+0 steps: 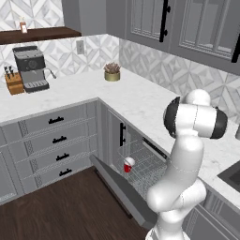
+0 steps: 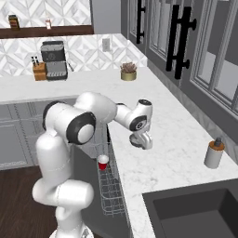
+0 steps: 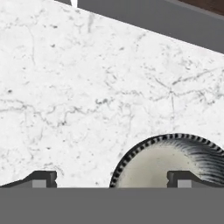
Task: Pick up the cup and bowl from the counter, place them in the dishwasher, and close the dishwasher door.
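The red cup (image 1: 128, 164) stands upright in the wire rack of the open dishwasher (image 1: 146, 165), and the right base view shows the cup (image 2: 103, 161) there too. The dishwasher door (image 1: 119, 187) hangs folded down. The grey bowl (image 3: 170, 162) with its speckled pale inside sits on the white marble counter (image 3: 87, 87). My gripper (image 3: 113, 180) hovers just above it, open. One fingertip (image 3: 181, 178) is over the bowl and the other is over bare stone to its side. In the right base view the gripper (image 2: 138, 142) points down at the counter (image 2: 172, 135) near its front edge.
A tan-and-white soap bottle (image 2: 214, 154) stands by the dark sink (image 2: 195, 209). A gold plant pot (image 1: 112, 72) sits in the counter's corner. A coffee machine (image 1: 30, 68) and a knife block (image 1: 14, 82) stand far left. Wall cabinets hang above.
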Controlling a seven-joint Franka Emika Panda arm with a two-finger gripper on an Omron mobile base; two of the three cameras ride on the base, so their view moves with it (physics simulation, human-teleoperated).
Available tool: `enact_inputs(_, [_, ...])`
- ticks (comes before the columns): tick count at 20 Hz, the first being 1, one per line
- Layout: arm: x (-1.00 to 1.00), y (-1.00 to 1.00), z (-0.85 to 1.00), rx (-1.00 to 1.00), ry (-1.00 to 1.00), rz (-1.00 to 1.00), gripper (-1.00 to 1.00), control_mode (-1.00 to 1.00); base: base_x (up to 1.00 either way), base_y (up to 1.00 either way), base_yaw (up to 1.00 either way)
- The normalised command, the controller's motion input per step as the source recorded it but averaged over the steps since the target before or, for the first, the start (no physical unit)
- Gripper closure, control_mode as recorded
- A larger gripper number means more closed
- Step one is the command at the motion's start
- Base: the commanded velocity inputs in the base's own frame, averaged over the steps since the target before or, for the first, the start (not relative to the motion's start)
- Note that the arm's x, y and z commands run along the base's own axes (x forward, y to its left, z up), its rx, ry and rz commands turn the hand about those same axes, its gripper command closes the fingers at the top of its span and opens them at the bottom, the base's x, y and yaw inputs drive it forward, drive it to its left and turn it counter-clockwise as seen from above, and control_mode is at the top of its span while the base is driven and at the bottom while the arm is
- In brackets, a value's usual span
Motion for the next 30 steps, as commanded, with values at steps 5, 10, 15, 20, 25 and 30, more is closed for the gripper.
enact_inputs(5, [0.19, -0.08, -0.23, 0.04, 0.02, 0.00, -1.00, -1.00, 0.00, 0.00, 0.00])
enact_inputs(10, [0.30, 0.00, -0.14, 0.03, 0.00, 0.00, -1.00, -1.00, 0.00, 0.00, 0.00])
enact_inputs(15, [0.15, 0.00, -0.25, 0.02, 0.00, 0.00, 1.00, -1.00, 0.00, 0.00, 0.00])
enact_inputs(20, [0.14, 0.00, -0.22, 0.02, 0.00, 0.00, 1.00, -1.00, 0.00, 0.00, 0.00])
enact_inputs(25, [0.03, 0.00, -0.07, 0.03, 0.00, 0.00, 1.00, -1.00, 0.00, 0.00, 0.00])
enact_inputs(30, [-0.07, 0.04, 0.11, 0.00, -0.08, 0.00, 1.00, -1.00, 0.00, 0.00, 0.00])
